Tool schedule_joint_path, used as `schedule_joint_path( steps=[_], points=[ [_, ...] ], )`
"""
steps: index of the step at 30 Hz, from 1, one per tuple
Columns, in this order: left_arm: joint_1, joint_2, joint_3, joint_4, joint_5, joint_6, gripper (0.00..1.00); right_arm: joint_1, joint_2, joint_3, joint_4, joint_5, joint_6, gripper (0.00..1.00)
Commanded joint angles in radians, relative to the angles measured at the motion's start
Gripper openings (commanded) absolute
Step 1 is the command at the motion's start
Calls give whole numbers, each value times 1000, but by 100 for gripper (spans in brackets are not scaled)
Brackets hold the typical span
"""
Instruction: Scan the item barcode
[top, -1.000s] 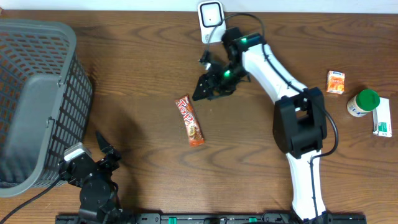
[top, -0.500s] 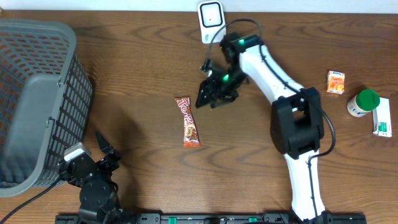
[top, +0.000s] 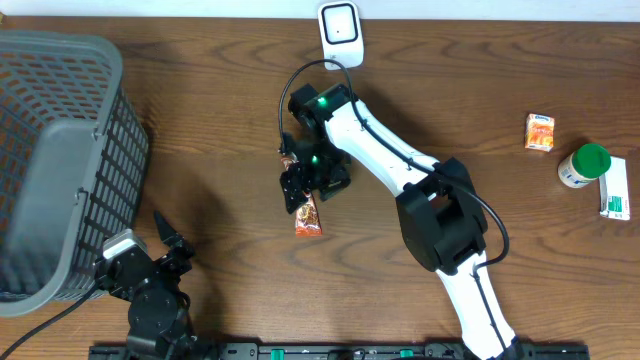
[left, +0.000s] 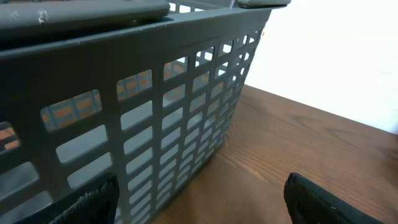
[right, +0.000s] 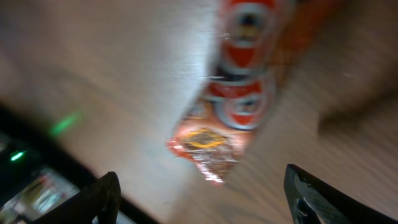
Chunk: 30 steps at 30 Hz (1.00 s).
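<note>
Your right tool (right: 200, 186) hangs low over the snack bar (top: 310, 216) with its fingers spread wide, gripping nothing. The bar lies flat on the desk (top: 200, 120) near the middle, partly under that tool and well apart from the scanner (top: 340, 22) at the far edge. Your left tool (left: 200, 193) is also spread wide with nothing in it, facing the grey basket (top: 110, 150) at the left end. From above, the basket shows its grey floor. A small carton (top: 540, 131), a green-lidded jar (top: 583, 165) and a white box (top: 617, 192) sit at the right.
</note>
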Motion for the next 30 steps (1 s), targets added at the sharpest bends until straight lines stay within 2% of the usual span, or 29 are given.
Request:
schedule_joint_path(
  steps=[1, 15, 24, 30],
  points=[
    [2, -1, 3, 0, -12, -5, 85, 13, 1, -3, -5, 113, 61, 80],
    [2, -1, 3, 0, -13, -5, 85, 31, 1, -212, 116, -27, 46, 78],
    [2, -1, 3, 0, -13, -5, 85, 38, 1, -238, 230, -25, 85, 79],
    [2, -1, 3, 1, -13, -5, 85, 37, 1, -336, 341, 24, 141, 81]
  ],
)
